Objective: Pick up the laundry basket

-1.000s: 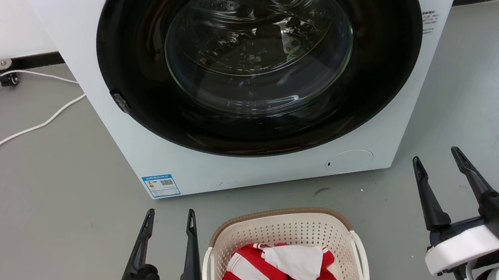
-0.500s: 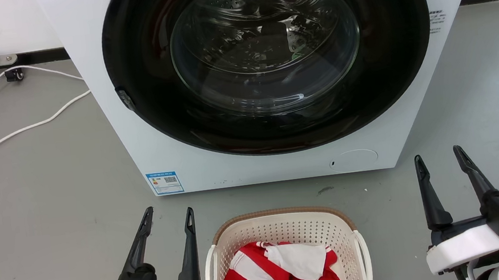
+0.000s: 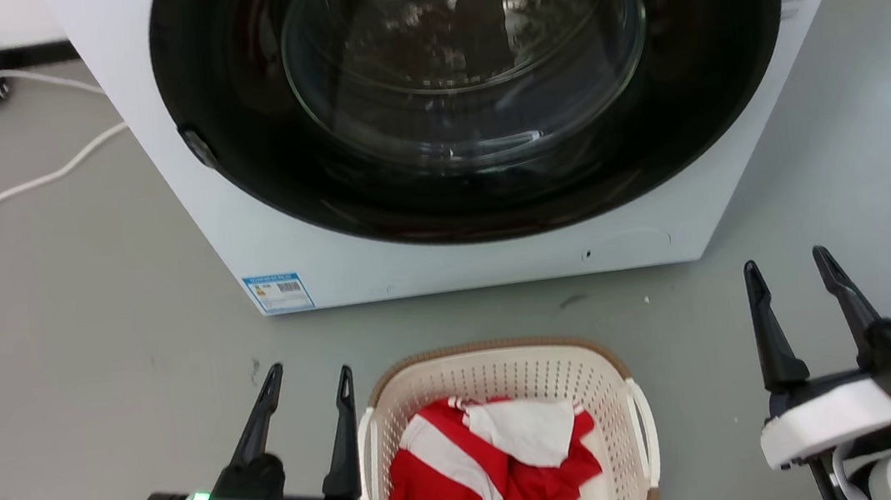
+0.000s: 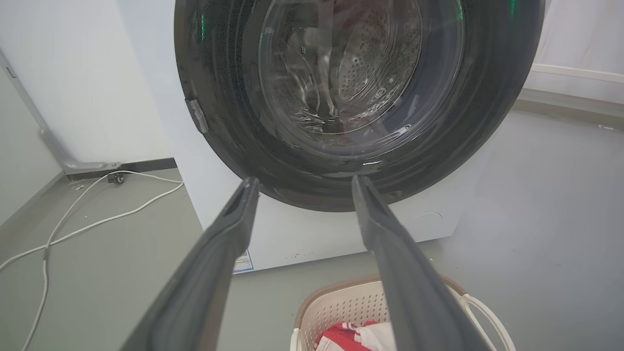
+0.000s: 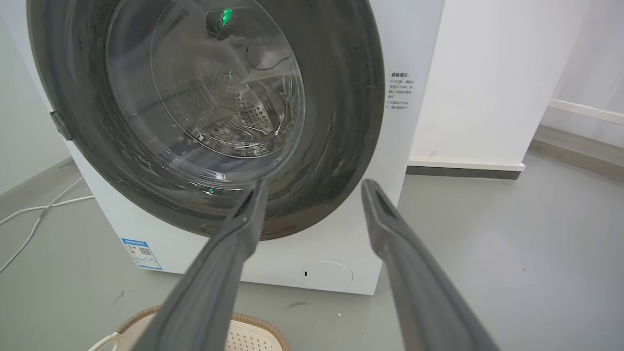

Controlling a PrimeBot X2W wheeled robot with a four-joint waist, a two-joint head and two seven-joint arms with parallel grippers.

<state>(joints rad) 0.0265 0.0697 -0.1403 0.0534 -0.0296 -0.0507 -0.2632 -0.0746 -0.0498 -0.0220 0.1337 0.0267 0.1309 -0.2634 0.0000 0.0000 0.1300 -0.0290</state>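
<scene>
step: reach for handles | basket [image 3: 511, 380] on floor before washer [image 3: 258, 221], between grippers (red-white cloth [image 3: 456, 492] inside) | left gripper [image 3: 309, 372] spread, just beside it | right gripper [image 3: 785, 259] spread, well apart | advice: bring right in, grip both handles, lift level

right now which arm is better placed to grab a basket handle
Left. The left gripper, open, sits close beside the left handle of the basket. The right gripper, also open, stands well off from the right handle, with bare floor between.
</scene>
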